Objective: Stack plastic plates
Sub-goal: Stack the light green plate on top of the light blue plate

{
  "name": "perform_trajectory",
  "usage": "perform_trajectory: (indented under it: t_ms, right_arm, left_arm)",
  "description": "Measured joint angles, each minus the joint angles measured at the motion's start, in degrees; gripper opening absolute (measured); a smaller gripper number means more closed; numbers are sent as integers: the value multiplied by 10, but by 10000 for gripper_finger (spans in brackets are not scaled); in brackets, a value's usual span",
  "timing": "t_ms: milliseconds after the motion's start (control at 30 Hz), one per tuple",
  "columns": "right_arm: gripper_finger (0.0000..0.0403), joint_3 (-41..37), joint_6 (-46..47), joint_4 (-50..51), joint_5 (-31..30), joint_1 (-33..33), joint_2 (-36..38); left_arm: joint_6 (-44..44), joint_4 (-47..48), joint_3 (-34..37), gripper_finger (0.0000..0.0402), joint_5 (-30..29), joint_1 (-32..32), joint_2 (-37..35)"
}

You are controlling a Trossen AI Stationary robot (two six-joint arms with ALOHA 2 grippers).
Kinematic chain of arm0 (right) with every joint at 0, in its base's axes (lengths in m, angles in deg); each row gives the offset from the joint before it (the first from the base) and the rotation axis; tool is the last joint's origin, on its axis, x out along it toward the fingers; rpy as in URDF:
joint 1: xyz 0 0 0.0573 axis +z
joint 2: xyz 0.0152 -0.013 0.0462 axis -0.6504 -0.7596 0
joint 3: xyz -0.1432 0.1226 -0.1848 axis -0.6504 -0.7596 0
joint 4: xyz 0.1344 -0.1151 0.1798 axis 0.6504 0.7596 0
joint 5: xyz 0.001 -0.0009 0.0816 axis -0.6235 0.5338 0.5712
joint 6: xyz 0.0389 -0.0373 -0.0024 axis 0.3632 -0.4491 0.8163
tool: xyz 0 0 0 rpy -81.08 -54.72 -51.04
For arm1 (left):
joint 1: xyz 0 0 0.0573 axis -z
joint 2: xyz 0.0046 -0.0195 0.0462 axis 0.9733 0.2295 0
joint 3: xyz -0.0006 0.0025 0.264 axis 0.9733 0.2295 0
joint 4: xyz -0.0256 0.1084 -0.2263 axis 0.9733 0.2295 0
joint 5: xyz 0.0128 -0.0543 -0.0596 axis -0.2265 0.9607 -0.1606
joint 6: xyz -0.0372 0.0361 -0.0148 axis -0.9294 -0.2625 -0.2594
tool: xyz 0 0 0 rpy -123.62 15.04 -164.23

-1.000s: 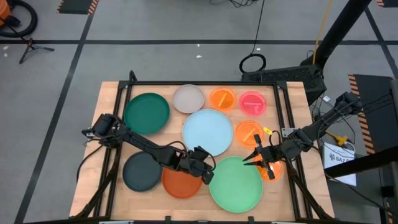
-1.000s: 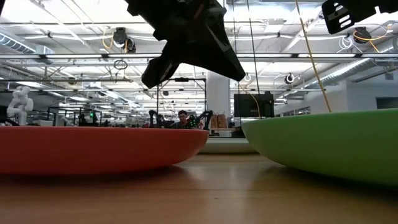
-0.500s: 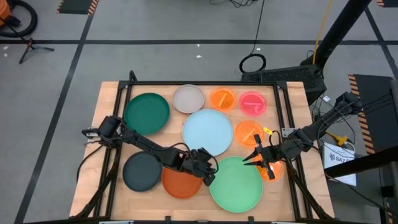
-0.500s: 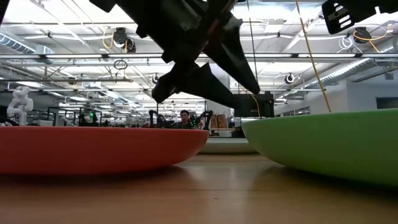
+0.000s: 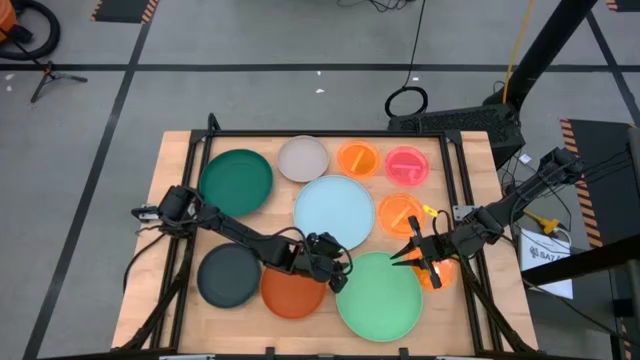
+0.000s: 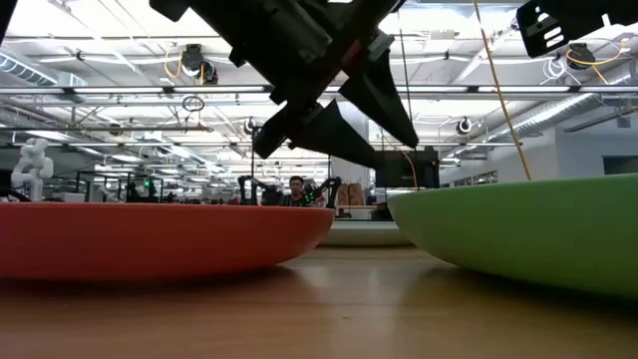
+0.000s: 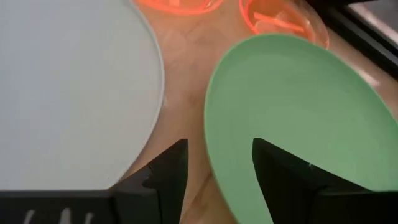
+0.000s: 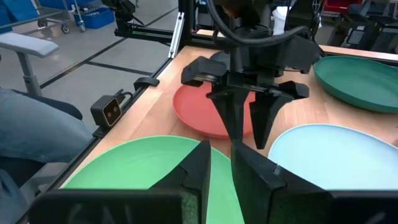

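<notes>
Several plastic plates lie flat on the wooden table. The large light green plate [image 5: 380,297] is at the near middle, with the rust-orange plate [image 5: 293,293] and the dark grey plate [image 5: 228,276] to its left. The light blue plate [image 5: 334,212] lies behind it. My left gripper [image 5: 340,273] is open at the green plate's left rim [image 7: 211,124]. One finger stands over the plate and the other over bare wood, both raised clear [image 6: 334,140]. My right gripper [image 5: 400,257] hangs at the green plate's right rim [image 8: 155,155], well clear above the plate.
At the back lie the dark green plate [image 5: 236,181], the beige plate [image 5: 303,158], a small orange plate [image 5: 358,158] and a pink one [image 5: 406,165]. Two more small orange plates [image 5: 400,212] [image 5: 434,275] lie at the right. A black frame [image 5: 455,170] borders the table.
My left gripper has opened from shut while staying at the light green plate's left rim. The plates and my right arm have kept still.
</notes>
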Motion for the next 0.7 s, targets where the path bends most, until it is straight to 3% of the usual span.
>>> perform_trajectory:
  t_ms: [467,700]
  right_arm:
    - [57,0,0,4,-1,0,0]
    - [57,0,1,3,-1,0,0]
  left_arm:
    - [2,-10,-28,184,-13,15,42]
    - [18,78,-104,184,-26,18,89]
